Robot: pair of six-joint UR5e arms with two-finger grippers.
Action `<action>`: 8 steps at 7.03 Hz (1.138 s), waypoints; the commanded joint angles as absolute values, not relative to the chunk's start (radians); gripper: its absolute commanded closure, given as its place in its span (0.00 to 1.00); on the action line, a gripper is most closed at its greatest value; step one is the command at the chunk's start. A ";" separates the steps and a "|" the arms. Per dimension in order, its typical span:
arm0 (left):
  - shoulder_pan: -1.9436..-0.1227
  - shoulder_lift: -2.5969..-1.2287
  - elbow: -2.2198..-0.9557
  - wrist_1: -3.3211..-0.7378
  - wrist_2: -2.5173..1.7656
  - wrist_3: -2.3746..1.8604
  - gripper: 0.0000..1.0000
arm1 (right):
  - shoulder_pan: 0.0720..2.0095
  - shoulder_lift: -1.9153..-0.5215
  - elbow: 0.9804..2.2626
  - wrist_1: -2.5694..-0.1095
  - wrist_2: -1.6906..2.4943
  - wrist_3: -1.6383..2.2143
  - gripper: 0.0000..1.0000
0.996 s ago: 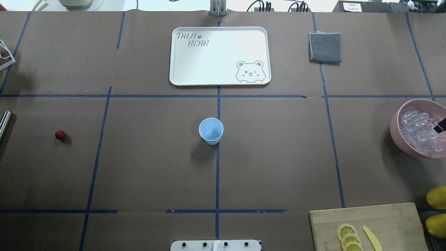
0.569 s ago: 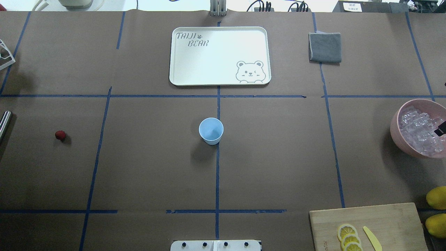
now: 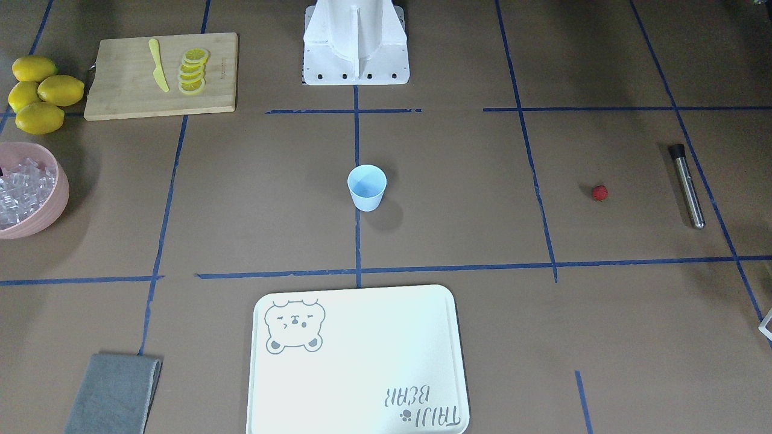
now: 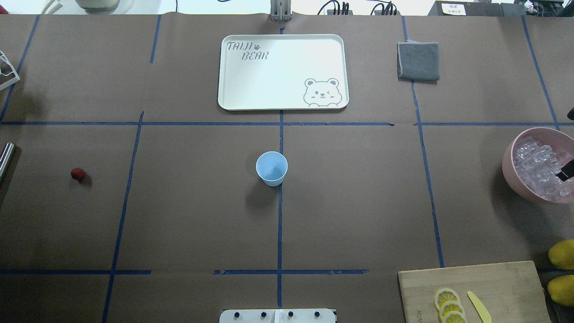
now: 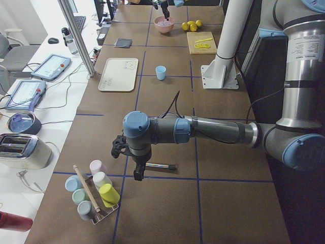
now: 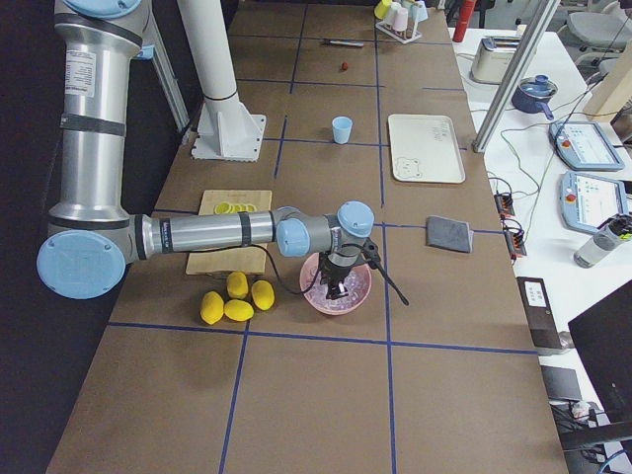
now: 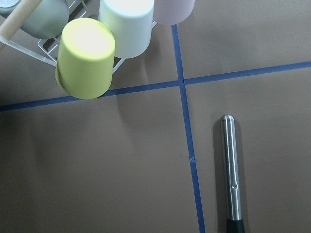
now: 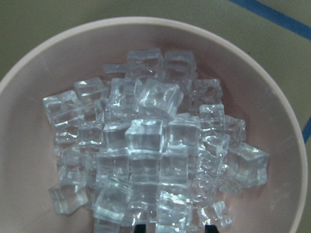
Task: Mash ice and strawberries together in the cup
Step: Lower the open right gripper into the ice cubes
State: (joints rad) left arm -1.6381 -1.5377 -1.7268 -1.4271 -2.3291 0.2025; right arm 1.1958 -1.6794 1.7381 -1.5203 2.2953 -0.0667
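The light blue cup (image 4: pixel 271 168) stands upright and empty at the table's middle. One red strawberry (image 4: pixel 77 174) lies far to the left, near a steel muddler (image 3: pixel 687 184). Ice (image 8: pixel 146 145) fills a pink bowl (image 4: pixel 509 166) at the right edge. My right gripper (image 8: pixel 175 228) hangs low over the ice, open, with its two dark fingertips (image 8: pixel 141 228) spread apart just above the cubes. My left gripper (image 5: pixel 138 173) hovers above the muddler (image 7: pixel 231 170). It shows only in the exterior left view, so I cannot tell whether it is open or shut.
A white bear tray (image 4: pixel 282 72) sits beyond the cup, and a folded grey cloth (image 4: pixel 418 60) lies to its right. A cutting board (image 4: pixel 493 282) with lemon slices and a yellow knife is near right, whole lemons (image 3: pixel 39 90) beside it. A rack of cups (image 7: pixel 97 43) stands far left.
The right gripper's dark fingertip has shifted slightly toward the near side over the ice bowl. The cup and strawberry have not moved.
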 commanded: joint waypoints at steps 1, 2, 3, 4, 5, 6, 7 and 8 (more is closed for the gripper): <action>-1.640 -1.537 -1.729 -1.427 -2.329 0.202 0.00 | 1.190 -1.674 1.730 -1.522 2.295 -0.066 0.49; -1.640 -1.536 -1.739 -1.422 -2.329 0.202 0.00 | 1.190 -1.671 1.730 -1.520 2.296 -0.066 0.49; -1.640 -1.536 -1.744 -1.420 -2.329 0.202 0.00 | 1.190 -1.667 1.730 -1.520 2.296 -0.067 0.49; -1.640 -1.536 -1.744 -1.422 -2.329 0.202 0.00 | 1.189 -1.660 1.727 -1.520 2.295 -0.067 0.49; -1.640 -1.536 -1.744 -1.420 -2.329 0.202 0.00 | 1.190 -1.654 1.726 -1.522 2.293 -0.067 0.49; -1.640 -1.536 -1.744 -1.420 -2.329 0.202 0.00 | 1.189 -1.652 1.723 -1.520 2.292 -0.067 0.49; -1.640 -1.534 -1.746 -1.420 -2.329 0.202 0.00 | 1.189 -1.641 1.711 -1.520 2.290 -0.072 0.49; -1.640 -1.534 -1.750 -1.420 -2.329 0.202 0.00 | 1.189 -1.634 1.701 -1.520 2.281 -0.072 0.49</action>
